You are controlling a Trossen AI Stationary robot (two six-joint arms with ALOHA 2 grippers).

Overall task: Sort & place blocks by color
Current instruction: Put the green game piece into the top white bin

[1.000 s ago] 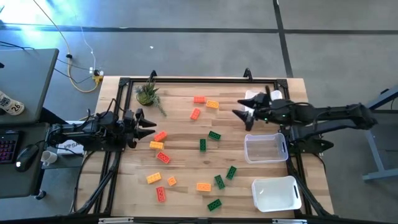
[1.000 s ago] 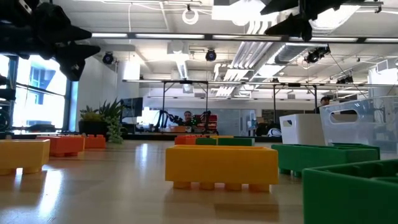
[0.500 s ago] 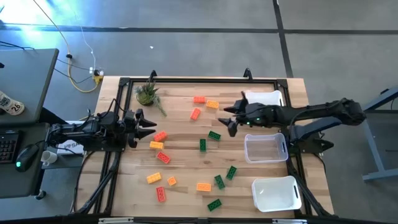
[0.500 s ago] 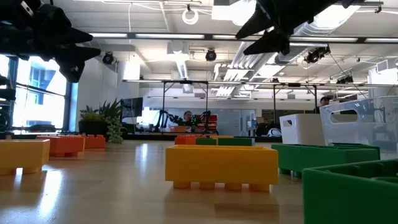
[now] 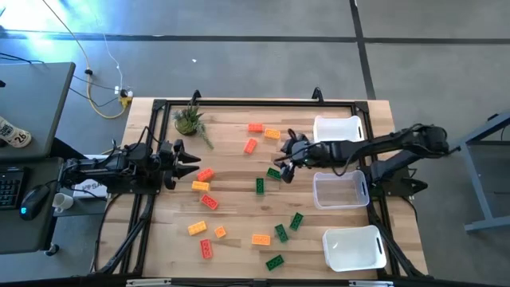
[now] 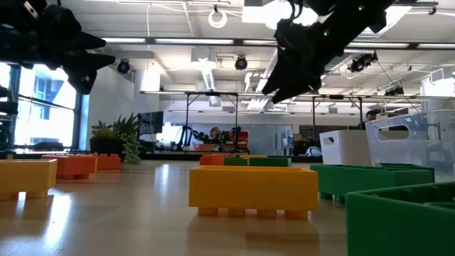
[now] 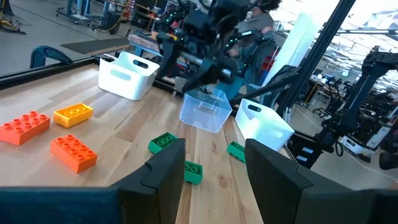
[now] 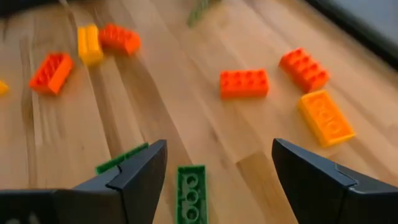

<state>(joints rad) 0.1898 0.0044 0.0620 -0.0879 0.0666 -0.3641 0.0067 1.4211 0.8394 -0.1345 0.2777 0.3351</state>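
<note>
Right gripper [image 5: 283, 162] over studded green brick [image 8: 191, 192]

Jaws wide, empty; the glossy rectangular brick lies between them. We note the arm has advanced from the bins. Left gripper [image 5: 185, 159] narrow, empty.

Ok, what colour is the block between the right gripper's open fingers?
Green block, seen best in the right wrist view, below the right gripper.

My workspace is brightly and evenly lit by long ceiling strip lights [image 6: 213, 44], which glare white. The pale wooden tabletop [image 5: 239, 191] shows only soft shadows. My right wrist picture is motion-blurred; the nearest green studded brick [image 6: 405, 220] looks out of focus.
</note>
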